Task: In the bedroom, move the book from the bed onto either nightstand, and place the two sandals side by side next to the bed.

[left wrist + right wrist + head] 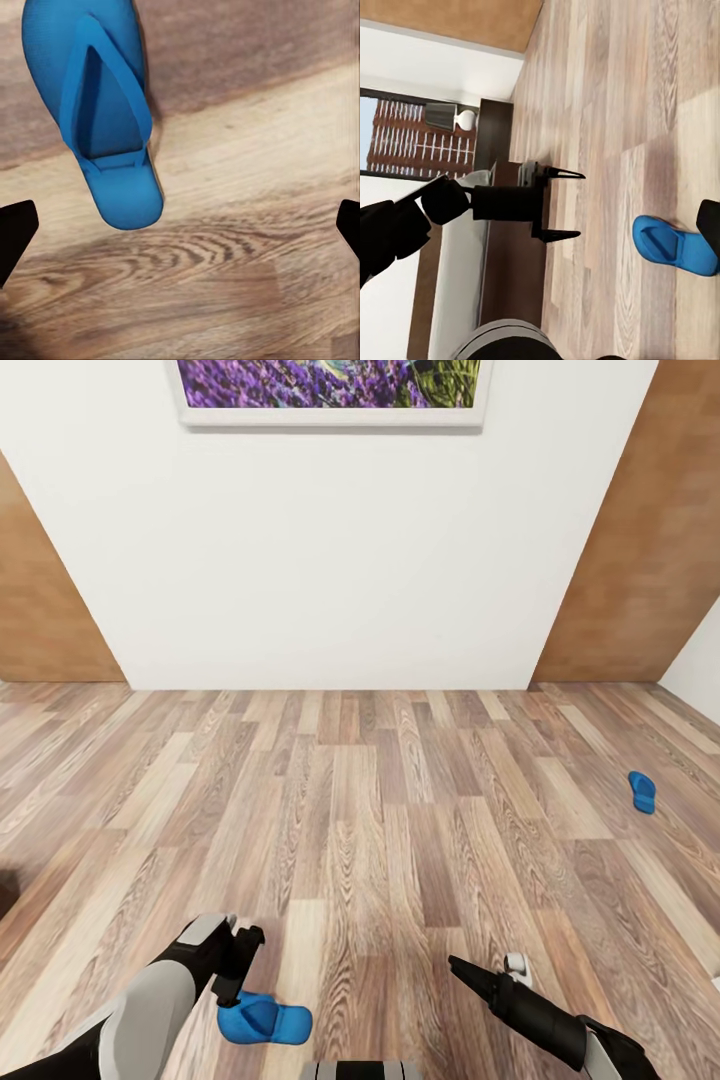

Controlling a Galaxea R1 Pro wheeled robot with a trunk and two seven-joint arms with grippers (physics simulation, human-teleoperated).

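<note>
One blue sandal (265, 1020) lies flat on the plank floor just below my left gripper (238, 958). The left wrist view has that sandal (105, 112) ahead of the open left gripper (180, 232), whose fingertips (15, 236) stand wide apart, holding nothing. The second sandal (642, 791) lies far off to the right. My right gripper (480, 975) hovers low at the right, empty and open. Its camera shows the left gripper (566, 204) beside the sandal (675, 244), the bed (457, 255) and a nightstand (495, 131) with a lamp (454, 116). The book is out of view.
A white wall (340, 560) with a framed purple picture (330, 390) stands ahead, with brown wooden doors (650, 540) on both sides. A dark corner (6, 885) shows at the left edge. Wood floor (400, 810) stretches between me and the wall.
</note>
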